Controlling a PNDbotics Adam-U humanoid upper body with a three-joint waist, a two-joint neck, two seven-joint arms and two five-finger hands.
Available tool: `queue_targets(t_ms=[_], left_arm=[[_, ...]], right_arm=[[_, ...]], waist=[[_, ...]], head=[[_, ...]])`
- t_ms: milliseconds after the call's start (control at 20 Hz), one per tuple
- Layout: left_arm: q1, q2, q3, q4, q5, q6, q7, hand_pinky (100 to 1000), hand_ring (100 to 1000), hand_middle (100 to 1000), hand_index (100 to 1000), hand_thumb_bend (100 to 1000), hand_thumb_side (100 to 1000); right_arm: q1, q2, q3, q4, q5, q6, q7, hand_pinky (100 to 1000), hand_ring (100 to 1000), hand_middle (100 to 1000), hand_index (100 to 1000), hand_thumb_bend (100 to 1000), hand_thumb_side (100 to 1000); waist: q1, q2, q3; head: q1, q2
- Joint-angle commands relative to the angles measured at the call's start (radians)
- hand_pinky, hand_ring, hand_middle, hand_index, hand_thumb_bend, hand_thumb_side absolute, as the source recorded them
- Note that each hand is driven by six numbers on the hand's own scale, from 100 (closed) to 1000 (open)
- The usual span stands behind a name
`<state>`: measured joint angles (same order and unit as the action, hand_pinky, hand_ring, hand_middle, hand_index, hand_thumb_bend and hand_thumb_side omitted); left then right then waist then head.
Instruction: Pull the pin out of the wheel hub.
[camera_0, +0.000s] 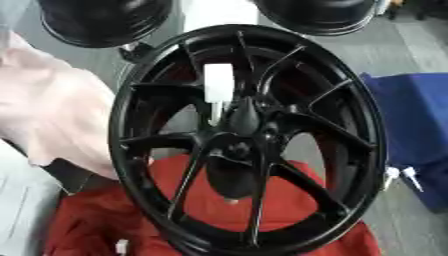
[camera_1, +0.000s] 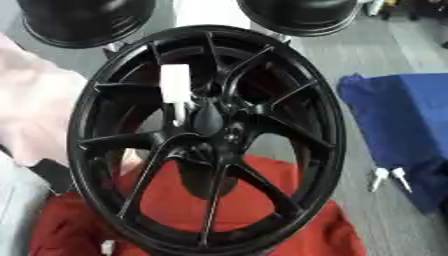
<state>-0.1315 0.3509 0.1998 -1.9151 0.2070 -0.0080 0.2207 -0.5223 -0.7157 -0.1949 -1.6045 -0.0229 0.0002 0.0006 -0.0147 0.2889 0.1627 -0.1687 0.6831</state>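
Observation:
A large black spoked wheel (camera_0: 140, 150) stands tilted in the middle of both views. A white pin (camera_0: 218, 85), with a broad flat top and a thinner lower end, sticks out of the hub (camera_0: 229, 145) just left of its centre. Right of the pin's lower end a black rounded shape (camera_0: 245, 117) lies against the hub. It looks like a cone at the hub's centre, but black on black hides its outline. My hands show in neither view.
Two more black wheels (camera_0: 101, 20) (camera_0: 324, 15) stand at the far edge. A red cloth (camera_0: 96, 220) lies under the wheel, a pink cloth (camera_0: 52, 100) to the left, a blue one (camera_0: 416, 115) to the right. Two small white pieces (camera_0: 398, 175) lie by the blue cloth.

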Motion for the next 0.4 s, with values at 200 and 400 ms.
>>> queue_targets(t_ms=[200,400], left_arm=[[-0.009,0.011,-0.001,-0.017,0.006,-0.003,-0.006,707,631,604,692,437,666],[-0.011,0.004,-0.002,-0.020,0.009,-0.005,-0.005,706,631,604,692,438,665]], right_arm=[[-0.063,0.160,0.026,-0.091,-0.011,0.034,0.038,913,789,617,657,126,395],[-0.066,0.315,0.010,-0.160,-0.011,0.051,0.010,925,785,613,655,120,397]], waist=[[0.017,-0.015,0.003],[0.026,-0.008,0.004]], head=[[-0.008,-0.017],[-0.017,-0.020]])
